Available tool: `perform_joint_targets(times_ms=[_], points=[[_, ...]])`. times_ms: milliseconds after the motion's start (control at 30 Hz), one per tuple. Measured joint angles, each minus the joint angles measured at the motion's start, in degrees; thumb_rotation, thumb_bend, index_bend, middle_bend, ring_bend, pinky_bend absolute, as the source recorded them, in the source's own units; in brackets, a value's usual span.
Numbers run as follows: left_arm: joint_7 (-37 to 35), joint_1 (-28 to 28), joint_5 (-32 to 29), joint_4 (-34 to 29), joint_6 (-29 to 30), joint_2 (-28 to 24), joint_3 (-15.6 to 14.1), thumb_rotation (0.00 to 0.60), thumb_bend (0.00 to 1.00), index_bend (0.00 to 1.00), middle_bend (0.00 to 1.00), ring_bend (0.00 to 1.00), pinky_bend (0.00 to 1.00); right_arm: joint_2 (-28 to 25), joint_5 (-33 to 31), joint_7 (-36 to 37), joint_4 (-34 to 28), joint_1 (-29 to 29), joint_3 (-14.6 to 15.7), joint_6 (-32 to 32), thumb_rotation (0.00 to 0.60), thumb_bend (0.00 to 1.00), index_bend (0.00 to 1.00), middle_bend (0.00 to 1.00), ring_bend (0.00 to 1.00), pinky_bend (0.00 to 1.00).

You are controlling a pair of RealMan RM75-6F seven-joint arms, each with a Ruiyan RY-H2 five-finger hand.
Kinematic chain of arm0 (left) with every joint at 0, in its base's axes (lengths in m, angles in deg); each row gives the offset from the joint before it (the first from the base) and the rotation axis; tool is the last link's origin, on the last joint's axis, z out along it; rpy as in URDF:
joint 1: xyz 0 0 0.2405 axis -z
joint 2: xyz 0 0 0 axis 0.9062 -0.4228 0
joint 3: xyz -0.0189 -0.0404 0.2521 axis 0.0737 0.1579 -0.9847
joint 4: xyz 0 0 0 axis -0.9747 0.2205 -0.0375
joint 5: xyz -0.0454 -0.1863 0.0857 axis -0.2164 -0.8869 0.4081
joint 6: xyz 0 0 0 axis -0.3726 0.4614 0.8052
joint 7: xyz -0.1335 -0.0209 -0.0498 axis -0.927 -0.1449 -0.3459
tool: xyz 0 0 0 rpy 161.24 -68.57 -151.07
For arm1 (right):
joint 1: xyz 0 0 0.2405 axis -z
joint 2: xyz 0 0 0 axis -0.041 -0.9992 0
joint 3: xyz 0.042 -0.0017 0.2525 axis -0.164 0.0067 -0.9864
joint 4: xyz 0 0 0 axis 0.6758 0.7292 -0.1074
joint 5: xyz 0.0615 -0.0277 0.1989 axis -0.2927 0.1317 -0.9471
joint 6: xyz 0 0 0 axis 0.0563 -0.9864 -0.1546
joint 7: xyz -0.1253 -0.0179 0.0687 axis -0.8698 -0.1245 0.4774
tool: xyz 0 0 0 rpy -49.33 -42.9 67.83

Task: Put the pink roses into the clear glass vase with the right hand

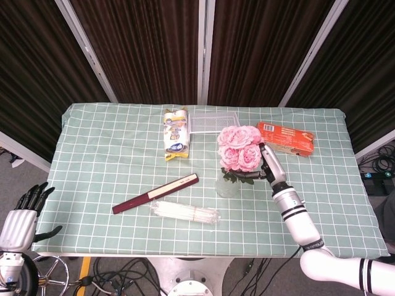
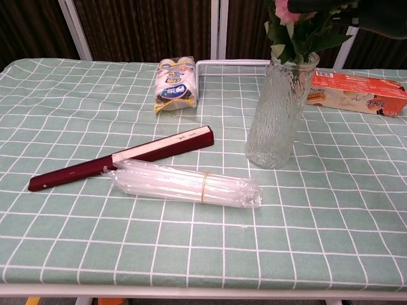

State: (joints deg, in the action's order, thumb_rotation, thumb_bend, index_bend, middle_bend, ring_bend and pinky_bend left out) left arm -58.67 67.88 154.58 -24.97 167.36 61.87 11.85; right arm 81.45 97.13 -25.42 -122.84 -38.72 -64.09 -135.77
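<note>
The pink roses [image 1: 239, 148] stand over the clear glass vase [image 1: 227, 185], near the middle of the table. In the chest view their green leaves [image 2: 297, 35] sit at the rim of the ribbed vase [image 2: 278, 108], and the stems reach down into its mouth. My right hand [image 1: 265, 165] is just right of the vase and grips the bunch below the blooms; in the chest view it shows only as a dark shape [image 2: 381, 16] at the top right. My left hand [image 1: 23, 217] hangs off the table's front left corner, fingers apart, holding nothing.
A long dark red case [image 1: 155, 193] and a clear plastic-wrapped bundle [image 1: 185, 213] lie left of the vase. Behind it are a snack packet [image 1: 175, 137], a wire basket [image 1: 214, 123] and an orange box [image 1: 285, 137].
</note>
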Motion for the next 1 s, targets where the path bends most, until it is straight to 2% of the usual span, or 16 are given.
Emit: perform_joint_targets(times_ms=[333,467,533,633,767,1000], points=[[0.81,0.07,0.05,-0.52,-0.06,-0.05,0.05,0.6,0.0,0.13,0.03,0.0,0.15,-5.73,10.19,0.19,-0.24,6.77,2.29,-4.54,0.6,0.01,0.0,0.0,0.0,0.0],[1.37,0.14,0.09,-0.87,-0.05,-0.07,0.12,0.6,0.0,0.13,0.02,0.0,0.15,-6.47,15.15,-1.33,1.43,9.5,3.43,-10.0,0.6,0.02,0.0,0.0,0.0,0.0],[1.4,0.12,0.09,-1.0,0.18,-0.11,0.24,0.6,0.0,0.13,0.03,0.0,0.15,-6.5,18.39,-3.21,2.88,10.97,4.54,-13.28,0.6,0.06,0.0,0.0,0.0,0.0],[1.3,0.06,0.03,-1.31,0.6,-0.28,0.5,0.6,0.0,0.13,0.03,0.01,0.15,-6.18,25.01,-6.5,6.56,14.19,7.65,-19.35,0.6,0.1,0.0,0.0,0.0,0.0],[1.74,0.12,0.59,-1.65,1.2,-0.41,0.63,0.6,0.0,0.13,0.03,0.0,0.15,-4.69,32.51,-9.56,15.05,19.63,12.66,-28.25,0.6,0.11,0.0,0.0,0.0,0.0],[3.37,0.18,1.77,-2.34,2.66,-0.05,0.94,0.6,0.0,0.13,0.03,0.0,0.15,-0.73,37.62,-11.39,30.92,27.92,17.89,-38.85,0.6,0.1,0.0,0.0,0.0,0.0]])
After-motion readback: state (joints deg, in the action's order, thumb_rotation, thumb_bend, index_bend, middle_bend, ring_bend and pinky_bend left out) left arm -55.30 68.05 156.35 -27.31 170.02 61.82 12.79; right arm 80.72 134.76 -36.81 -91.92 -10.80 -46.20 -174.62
